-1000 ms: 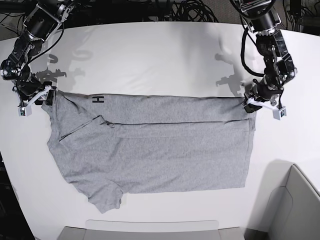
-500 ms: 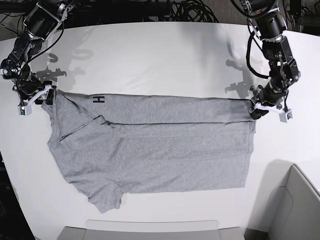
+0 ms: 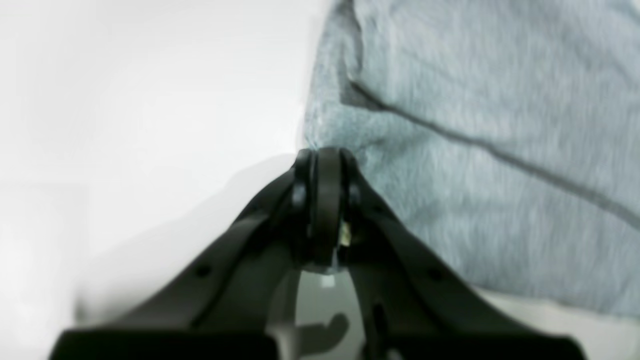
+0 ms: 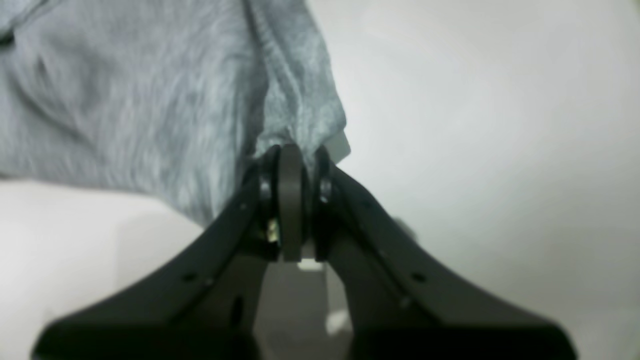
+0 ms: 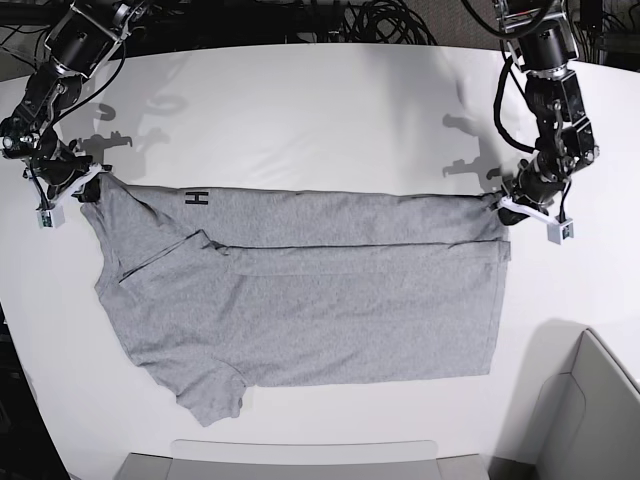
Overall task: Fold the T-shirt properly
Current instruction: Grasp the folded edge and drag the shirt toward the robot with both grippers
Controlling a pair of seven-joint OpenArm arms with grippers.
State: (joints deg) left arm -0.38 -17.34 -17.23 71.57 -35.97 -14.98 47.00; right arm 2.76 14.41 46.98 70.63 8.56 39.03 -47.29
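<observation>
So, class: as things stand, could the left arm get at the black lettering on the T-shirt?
Probably not readily. The left gripper is shut on the T-shirt at its far end, while the lettering lies across the garment, near the right gripper.

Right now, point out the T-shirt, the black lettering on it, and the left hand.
T-shirt [image 5: 320, 310], base view, middle of the grey body.
Black lettering [image 5: 197, 199], base view, on the print near the folded top edge.
Left hand [image 3: 325, 157], left wrist view, closed fingertips at the shirt's corner.
</observation>
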